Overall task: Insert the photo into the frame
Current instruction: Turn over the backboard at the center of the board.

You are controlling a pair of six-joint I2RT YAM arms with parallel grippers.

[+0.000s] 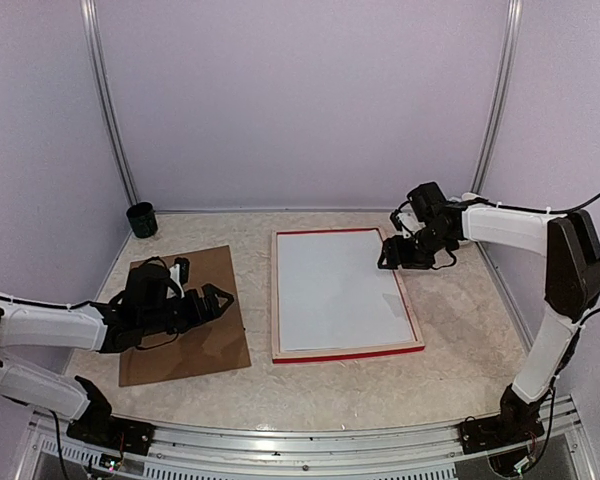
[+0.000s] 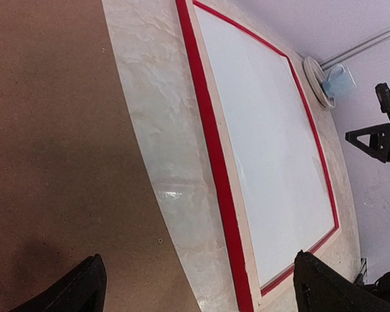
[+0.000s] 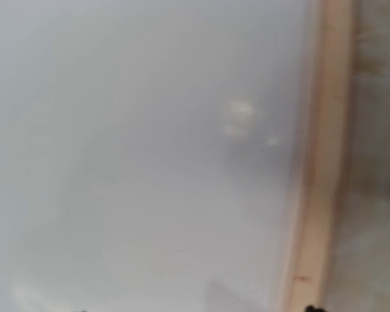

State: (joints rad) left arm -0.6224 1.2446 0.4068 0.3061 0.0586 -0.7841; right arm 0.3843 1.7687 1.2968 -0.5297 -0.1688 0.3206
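Note:
The frame point(image 1: 345, 354) lies face down in the middle of the table, pale wood back up, red edges showing. A plain white sheet with no cut-out, the photo point(image 1: 335, 290) back up, fills its recess. My right gripper point(image 1: 388, 258) is open, low over the frame's far right corner. Its wrist view shows only the white sheet point(image 3: 149, 143), the wood rim point(image 3: 325, 162) and a strip of table top, with the gripper point(image 3: 195, 310) at the bottom edge. My left gripper point(image 1: 218, 298) is open and empty over the brown backing board point(image 1: 195, 350). Its view point(image 2: 198, 260) shows the board point(image 2: 52, 162), the frame point(image 2: 211, 130) and the photo point(image 2: 266, 143).
A dark green cup point(image 1: 141, 219) stands at the back left corner. A white round disc with a pale blue piece point(image 2: 325, 81) sits beyond the frame's far right corner. Metal posts and pale walls close the table's back and sides.

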